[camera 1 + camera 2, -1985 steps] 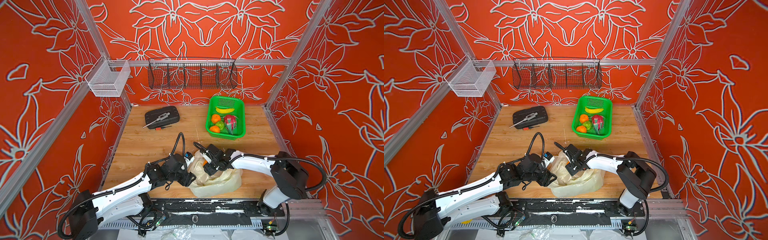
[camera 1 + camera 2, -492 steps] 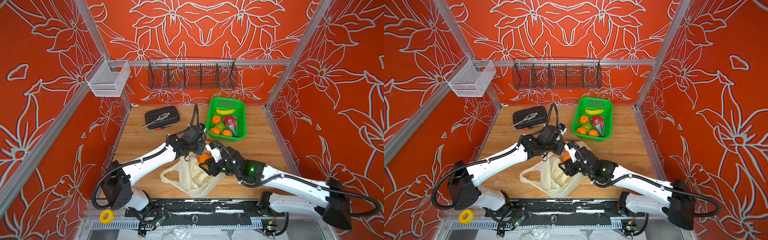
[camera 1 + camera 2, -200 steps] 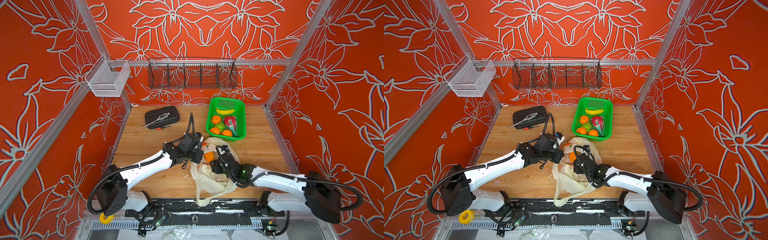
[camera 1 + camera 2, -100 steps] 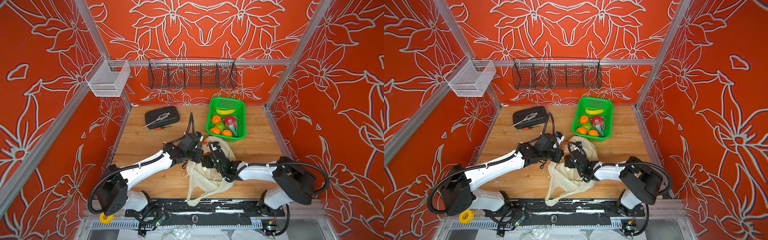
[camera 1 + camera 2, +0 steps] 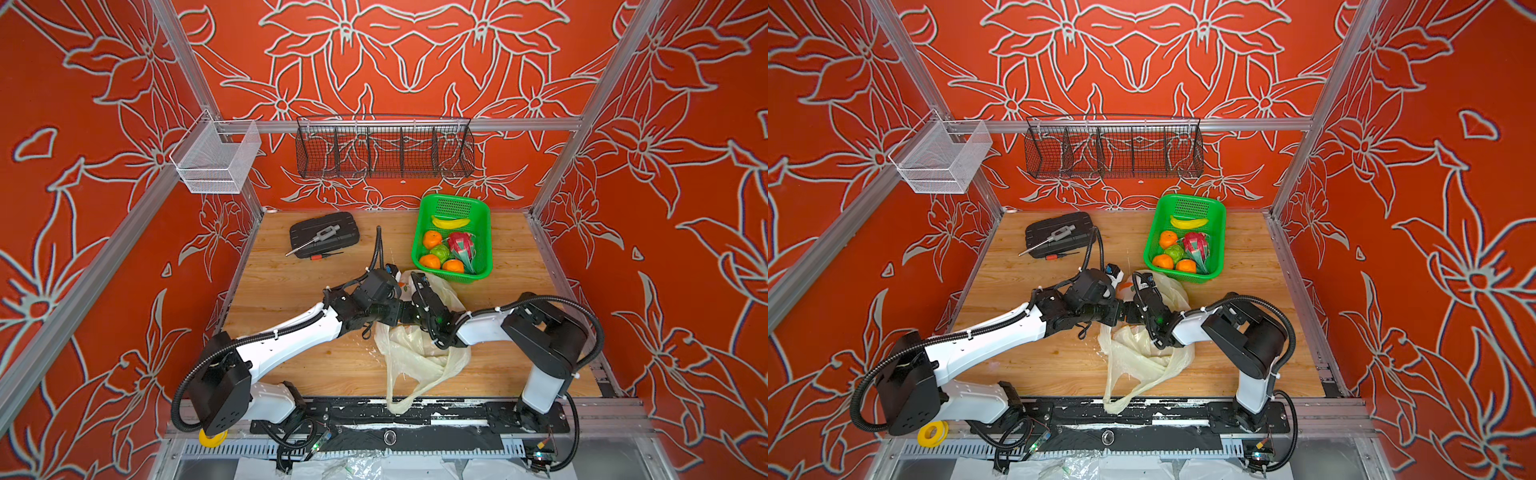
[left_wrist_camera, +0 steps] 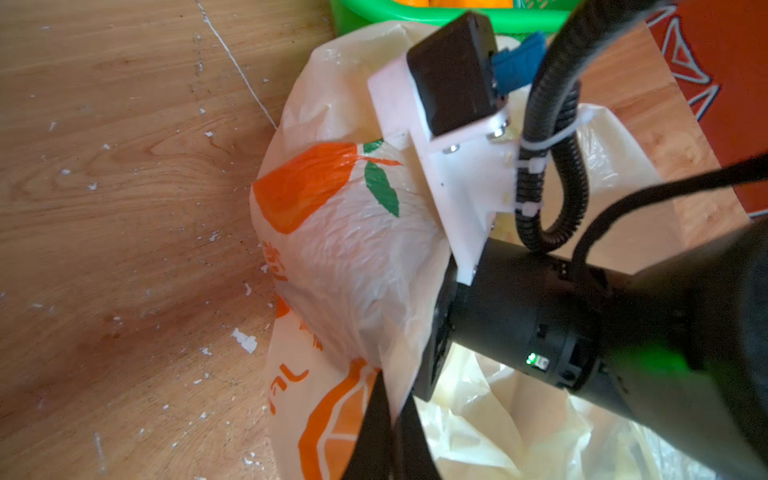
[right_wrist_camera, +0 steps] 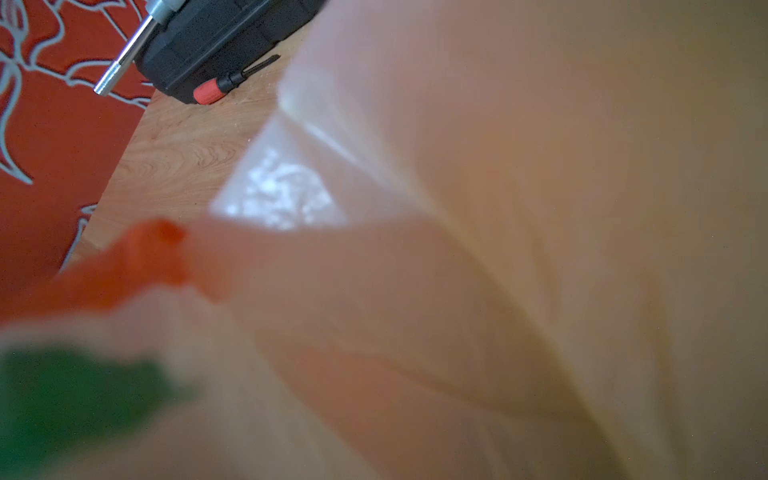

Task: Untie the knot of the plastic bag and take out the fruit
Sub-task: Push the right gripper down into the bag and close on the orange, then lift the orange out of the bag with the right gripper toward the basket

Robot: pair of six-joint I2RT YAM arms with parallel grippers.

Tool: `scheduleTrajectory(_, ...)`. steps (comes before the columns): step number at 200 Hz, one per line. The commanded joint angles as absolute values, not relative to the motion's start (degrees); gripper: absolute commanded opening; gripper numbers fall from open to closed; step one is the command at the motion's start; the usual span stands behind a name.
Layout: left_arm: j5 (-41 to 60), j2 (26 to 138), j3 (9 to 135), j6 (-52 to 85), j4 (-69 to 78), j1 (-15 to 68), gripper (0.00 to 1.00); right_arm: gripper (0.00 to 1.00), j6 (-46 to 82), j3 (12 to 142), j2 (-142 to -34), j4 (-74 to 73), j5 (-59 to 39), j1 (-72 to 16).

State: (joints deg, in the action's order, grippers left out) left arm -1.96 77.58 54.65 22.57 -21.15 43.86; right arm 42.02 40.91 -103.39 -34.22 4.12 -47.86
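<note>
Thin translucent pale yellowish plastic bag [image 5: 419, 361] printed with orange fruit lies crumpled on the wooden table [image 5: 291, 286], near the front and just in front of the green perforated plastic basket [image 5: 485, 232]. One handle loop [image 5: 401, 405] trails over the table's front edge. A rounded bulge [image 6: 353, 257] stretches the film; contents cannot be made out. Left gripper [image 6: 394, 399] reaches in from the left, its dark fingers [image 6: 374, 432] pressed together on a fold of the bag. Right gripper [image 6: 430, 340] comes from the right, buried in the bag mouth. The right wrist view is mostly blurred film, so I cannot tell whether its fingers are spread. The two wrists meet over the bag and block its middle from above. The basket holds oranges [image 5: 432, 239], a green fruit [image 5: 439, 252], a pink dragon fruit [image 5: 460, 243] and a yellow banana [image 5: 450, 222]. A black tool case [image 5: 324, 235] and a red-handled screwdriver [image 7: 212, 89] sit at the back left.
</note>
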Motion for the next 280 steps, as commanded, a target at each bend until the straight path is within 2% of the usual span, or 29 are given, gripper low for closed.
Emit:
scheduleTrajectory(1, -8.25, 76.74, 54.17, 25.39, -25.12, 43.25, 0.0, 0.77, 42.24, 41.81, -105.03, -35.53, 2.64, -47.41)
scheduleTrajectory(17, -8.55, 76.57, 53.71, 26.58, -25.8, 42.25, 0.0, 0.68, 42.35, 41.5, -104.4, -35.05, 2.2, -47.14)
scheduleTrajectory(107, -9.58, 75.6, 53.53, 26.43, -25.82, 41.22, 0.0, 0.53, 38.54, 39.66, -92.32, -27.72, -3.18, -47.21)
scheduleTrajectory(173, -9.84, 74.68, 55.28, 25.61, -26.72, 39.36, 0.0, 0.5, 37.03, 35.18, -84.7, -24.53, -8.74, -49.66)
scheduleTrajectory(234, -8.92, 75.32, 54.98, 25.59, -25.93, 38.58, 0.0, 0.5, 36.77, 32.36, -72.74, -21.76, -13.68, -51.42)
scheduleTrajectory(280, -7.78, 75.76, 54.21, 25.97, -25.75, 38.36, 0.0, 0.5, 36.99, 34.95, -63.13, -15.11, -7.58, -51.35)
